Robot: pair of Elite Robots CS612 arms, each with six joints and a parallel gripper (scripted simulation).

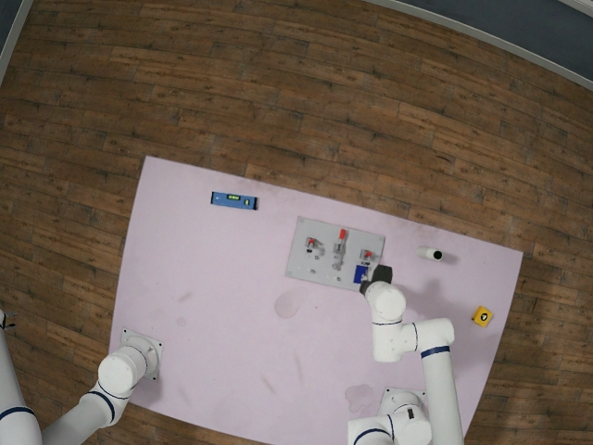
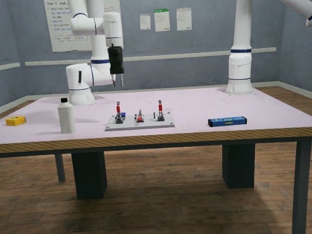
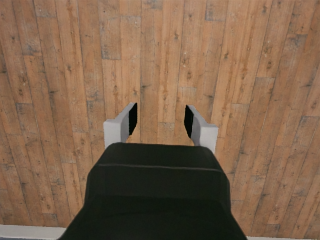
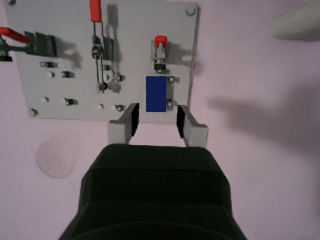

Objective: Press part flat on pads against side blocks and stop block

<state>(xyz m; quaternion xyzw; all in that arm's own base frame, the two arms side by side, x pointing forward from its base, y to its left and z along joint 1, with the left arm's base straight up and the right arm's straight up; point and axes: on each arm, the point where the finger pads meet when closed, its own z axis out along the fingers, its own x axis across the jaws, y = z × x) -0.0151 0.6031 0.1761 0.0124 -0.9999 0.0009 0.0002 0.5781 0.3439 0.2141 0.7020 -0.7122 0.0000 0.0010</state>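
The part, a blue block (image 1: 359, 274) (image 2: 123, 114) (image 4: 156, 94), lies on one end of the grey fixture plate (image 1: 295, 253) (image 2: 141, 126) (image 4: 135, 25). In the right wrist view, small studs stand by its right edge and a red-handled clamp (image 4: 160, 50) stands just beyond its far edge. Whether it lies flat or touches its stops is too small to tell. My right gripper (image 2: 118, 85) (image 4: 158, 114) hangs high above the plate's near edge, fingers apart, with nothing between them. My left gripper (image 1: 10, 321) (image 3: 161, 113) is open and empty over the floor, away from the table.
Two more red-handled clamps (image 4: 96, 47) (image 4: 42, 45) stand on the plate; the middle one's handle lies down. A white bottle (image 1: 429, 253) (image 2: 66, 119), a yellow box (image 1: 482, 316) (image 2: 15, 121) and a blue level (image 1: 233, 201) (image 2: 227, 121) stand around the fixture.
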